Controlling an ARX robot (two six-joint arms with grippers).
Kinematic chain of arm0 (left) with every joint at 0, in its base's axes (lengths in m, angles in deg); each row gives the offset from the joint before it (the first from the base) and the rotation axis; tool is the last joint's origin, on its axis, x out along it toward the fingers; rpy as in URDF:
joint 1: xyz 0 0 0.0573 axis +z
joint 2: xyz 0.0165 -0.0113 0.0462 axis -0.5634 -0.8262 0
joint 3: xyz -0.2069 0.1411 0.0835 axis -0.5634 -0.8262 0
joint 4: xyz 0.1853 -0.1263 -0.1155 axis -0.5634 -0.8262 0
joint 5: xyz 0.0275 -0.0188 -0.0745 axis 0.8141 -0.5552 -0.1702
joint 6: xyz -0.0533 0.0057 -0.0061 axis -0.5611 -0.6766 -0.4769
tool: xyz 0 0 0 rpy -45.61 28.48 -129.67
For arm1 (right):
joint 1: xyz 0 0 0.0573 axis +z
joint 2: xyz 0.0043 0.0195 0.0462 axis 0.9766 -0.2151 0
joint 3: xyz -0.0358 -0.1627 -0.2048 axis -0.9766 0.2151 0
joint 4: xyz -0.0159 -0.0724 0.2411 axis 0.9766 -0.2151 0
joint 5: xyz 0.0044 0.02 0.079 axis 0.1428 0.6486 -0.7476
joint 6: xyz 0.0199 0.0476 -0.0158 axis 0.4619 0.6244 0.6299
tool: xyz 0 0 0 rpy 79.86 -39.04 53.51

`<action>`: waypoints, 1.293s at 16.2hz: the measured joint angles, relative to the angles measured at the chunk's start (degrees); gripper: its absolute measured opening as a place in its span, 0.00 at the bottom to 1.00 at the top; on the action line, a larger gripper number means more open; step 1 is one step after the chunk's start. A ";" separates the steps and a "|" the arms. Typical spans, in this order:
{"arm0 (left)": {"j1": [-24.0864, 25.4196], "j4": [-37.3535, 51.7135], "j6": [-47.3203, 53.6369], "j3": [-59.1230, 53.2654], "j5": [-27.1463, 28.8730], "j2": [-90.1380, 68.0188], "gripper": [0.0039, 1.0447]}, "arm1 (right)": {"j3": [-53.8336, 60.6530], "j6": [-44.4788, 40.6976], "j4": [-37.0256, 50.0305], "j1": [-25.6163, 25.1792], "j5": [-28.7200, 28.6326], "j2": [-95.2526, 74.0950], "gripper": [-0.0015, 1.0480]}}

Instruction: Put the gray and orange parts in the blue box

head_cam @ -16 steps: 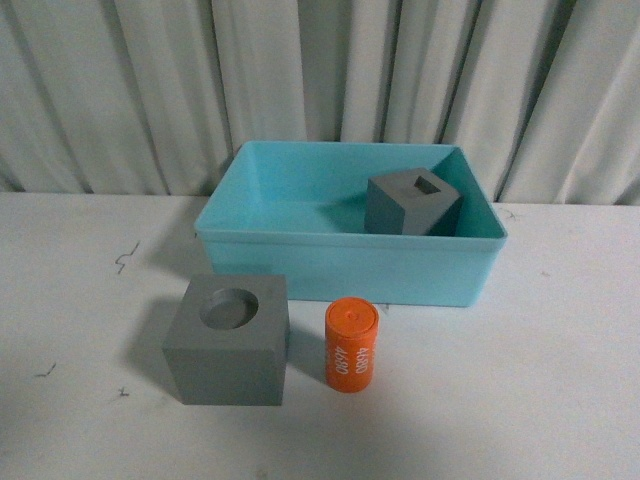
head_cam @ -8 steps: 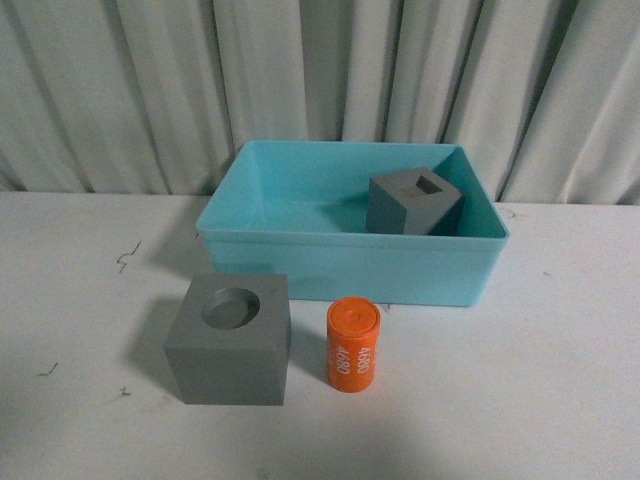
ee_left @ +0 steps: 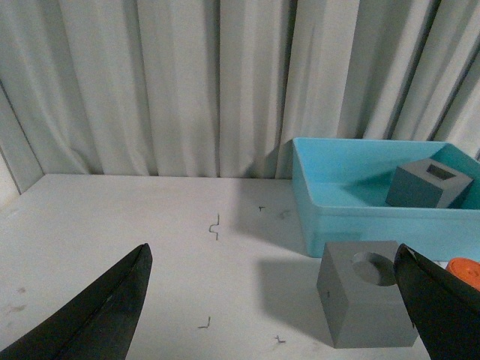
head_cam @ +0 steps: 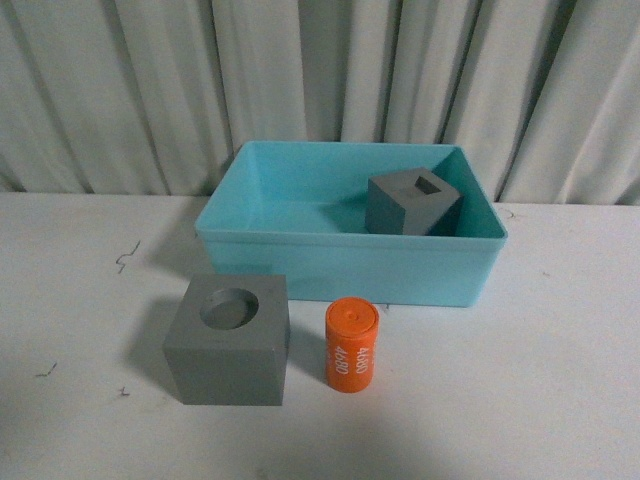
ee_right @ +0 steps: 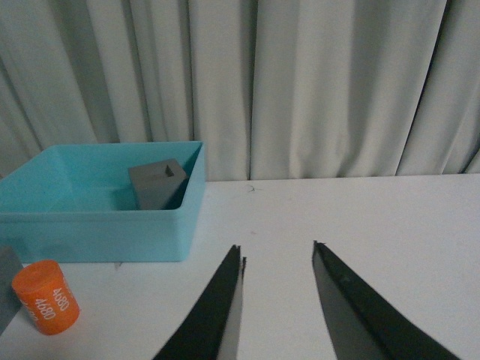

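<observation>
The blue box (head_cam: pixel 350 268) stands at the back middle of the white table, and a gray cube with a square recess (head_cam: pixel 411 200) rests tilted in its right part. In front of the box sit a gray cube with a round recess (head_cam: pixel 229 340) and an upright orange cylinder (head_cam: pixel 351 345) with white digits. Neither arm shows in the front view. My left gripper (ee_left: pixel 271 259) is open, wide apart, with the round-recess cube (ee_left: pixel 365 302) just inside its right finger. My right gripper (ee_right: pixel 277 246) is open over bare table, right of the box (ee_right: pixel 97 225) and cylinder (ee_right: pixel 46 298).
Pale pleated curtains (head_cam: pixel 320 80) hang close behind the box. Small dark marks (head_cam: pixel 125 258) dot the tabletop at the left. Bare table lies to both sides of the box and parts.
The view shifted very slightly and came back; the cube, cylinder and box lie where they were. No gripper enters the front view.
</observation>
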 joint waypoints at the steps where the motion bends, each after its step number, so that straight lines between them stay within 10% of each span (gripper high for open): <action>1: 0.00 0.00 0.00 0.00 0.00 0.00 0.94 | 0.00 0.00 0.00 0.00 0.00 0.00 0.40; 7: 0.00 0.00 -0.02 0.00 0.00 0.00 0.94 | 0.00 0.02 0.00 0.00 0.02 0.00 0.96; 9: 0.00 0.00 0.00 0.00 0.00 0.00 0.94 | 0.00 0.02 0.00 0.00 0.00 0.00 0.93; 12: 1.20 -25.86 -9.77 15.43 -6.08 -26.45 0.94 | 0.00 0.00 0.02 0.02 -0.13 0.00 0.94; 21: -13.49 2.62 -4.83 36.70 0.46 -75.56 0.94 | 0.00 0.00 0.02 0.00 -0.11 -0.02 0.94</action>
